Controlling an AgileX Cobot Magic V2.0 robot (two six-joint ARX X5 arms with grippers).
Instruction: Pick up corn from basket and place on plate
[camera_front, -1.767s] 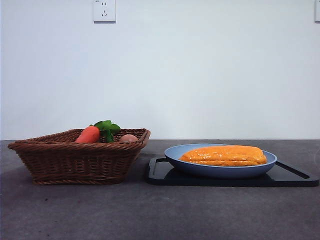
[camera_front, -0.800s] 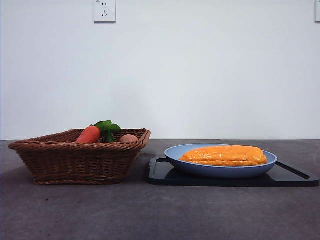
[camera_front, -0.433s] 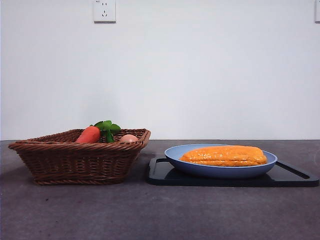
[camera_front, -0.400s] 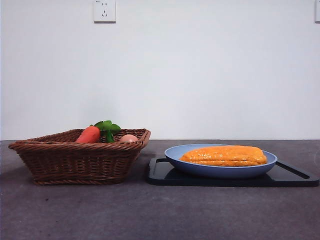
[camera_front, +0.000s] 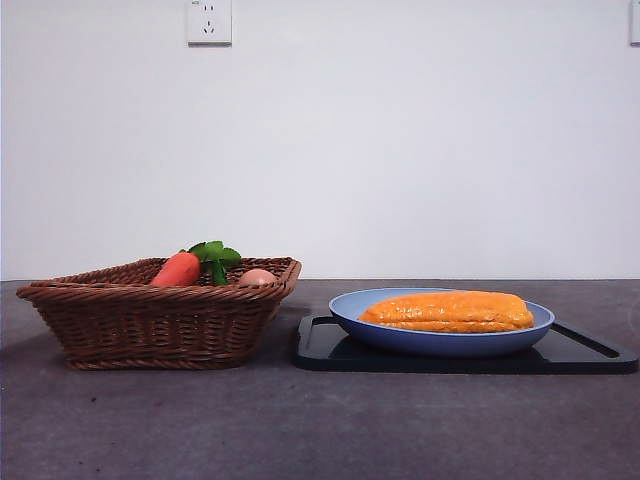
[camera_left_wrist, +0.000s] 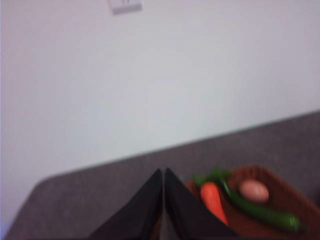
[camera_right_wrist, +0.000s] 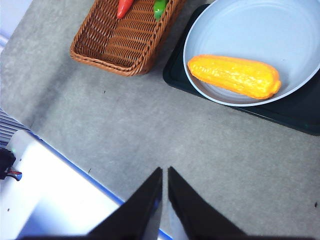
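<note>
The corn (camera_front: 447, 311) lies lengthwise on the light blue plate (camera_front: 440, 340), also seen from above as the corn (camera_right_wrist: 234, 76) on the plate (camera_right_wrist: 260, 30). The wicker basket (camera_front: 150, 325) stands left of the plate with a carrot and a tan egg in it. My left gripper (camera_left_wrist: 163, 176) is shut, held high and back from the basket (camera_left_wrist: 280, 195). My right gripper (camera_right_wrist: 164, 172) is shut too, raised well above the table near its front edge, away from the plate. Neither gripper shows in the front view.
A flat black tray (camera_front: 330, 345) lies under the plate. In the basket are a carrot (camera_front: 177, 269) with green leaves, a tan egg (camera_front: 257, 276) and a green pepper (camera_left_wrist: 260, 212). A white-and-blue edge (camera_right_wrist: 55, 200) borders the table near the right gripper.
</note>
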